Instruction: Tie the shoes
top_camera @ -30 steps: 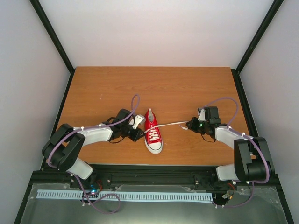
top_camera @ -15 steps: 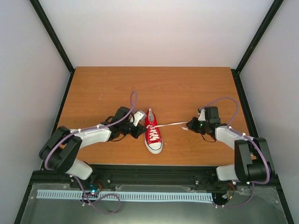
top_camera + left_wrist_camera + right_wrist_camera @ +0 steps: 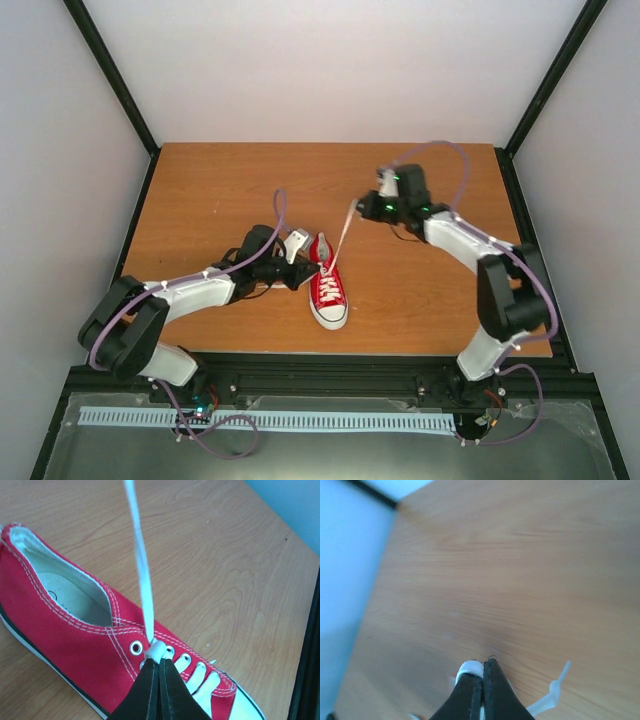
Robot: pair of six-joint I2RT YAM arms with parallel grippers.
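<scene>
- The red sneaker [image 3: 327, 290] lies on its sole near the middle of the wooden surface [image 3: 220, 185], somewhat toward the near edge. Its white toe cap points at the near edge and its open heel faces the far wall.
- The left arm [image 3: 200, 288] runs low over the surface from its base at the near left corner. Its forearm is stretched rightward and the wrist sits just beside the sneaker's left flank.
- The left pincer [image 3: 159, 662] is pressed together. Its dark fingertips [image 3: 150, 672] pinch the white lace [image 3: 140, 565] right where it leaves the topmost eyelets, on the red upper.
- From that pinch the lace rises as a single taut strand, slanting away over the sneaker's opening toward the far right.
- The right arm [image 3: 460, 238] is folded sharply: the upper link climbs from the near right base, then the forearm angles far and leftward. The wrist is held well beyond the sneaker and to its right.
- The right pincer [image 3: 482, 667] is also squeezed together, with a bit of white lace caught at its tip and no gap between the fingers.
- In the right wrist view, a short free end of the lace with a pale tip [image 3: 552, 690] juts out just beside that pincer, above bare wood.
- In the overhead view the strand spans in a straight line from the sneaker's eyelets up to the right pincer, clear of the surface.
</scene>
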